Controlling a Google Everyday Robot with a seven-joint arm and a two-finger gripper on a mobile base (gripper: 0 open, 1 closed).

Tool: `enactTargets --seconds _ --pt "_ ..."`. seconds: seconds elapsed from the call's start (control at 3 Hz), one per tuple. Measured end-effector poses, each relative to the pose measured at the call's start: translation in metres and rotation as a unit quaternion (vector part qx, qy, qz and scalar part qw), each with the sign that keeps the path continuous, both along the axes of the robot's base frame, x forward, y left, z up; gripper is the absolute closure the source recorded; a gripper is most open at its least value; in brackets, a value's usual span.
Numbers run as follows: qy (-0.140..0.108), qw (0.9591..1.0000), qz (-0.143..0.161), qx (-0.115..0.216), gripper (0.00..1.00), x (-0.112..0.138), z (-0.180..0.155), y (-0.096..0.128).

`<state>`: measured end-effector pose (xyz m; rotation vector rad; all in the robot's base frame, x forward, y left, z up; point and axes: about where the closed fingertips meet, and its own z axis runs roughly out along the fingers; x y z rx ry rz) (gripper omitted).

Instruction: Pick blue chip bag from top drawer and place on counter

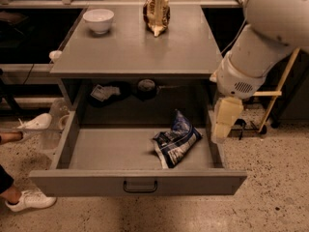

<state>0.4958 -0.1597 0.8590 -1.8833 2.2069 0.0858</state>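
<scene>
The counter (145, 52) stands above and behind the pulled-out drawer (140, 181), and its front lip is the edge to mind: anything lifted out must rise forward of that lip before it goes back over the top. The drawer has low walls and bare floor across its left half. The arm (260, 47) comes in from the right, outside the drawer. The bag (175, 140) lies crumpled on the drawer floor in the right half, set on a diagonal, near the right wall and apart from the front panel. The gripper (221, 129) hangs pointing down at the right wall, beside the bag but not touching it and holding nothing — whether it is spread or closed I cannot tell. The step in hand looks like the reach: move left until centred over the bag, come straight down clear of the wall, and close across a raised fold, since crinkled foil will likely give and slip. For the set-down, the counter's front and middle lie open — the brown bag (156, 13) and the bowl (98, 20) stand at the back.
</scene>
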Motion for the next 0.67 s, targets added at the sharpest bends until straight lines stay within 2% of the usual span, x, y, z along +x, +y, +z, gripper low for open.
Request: enactTargets --seconds 0.33,0.67 --pt "0.002 0.9995 0.014 0.027 0.00 0.0460 -0.0624 0.0475" --pt "0.002 0.9995 0.014 0.027 0.00 0.0460 -0.0624 0.0475"
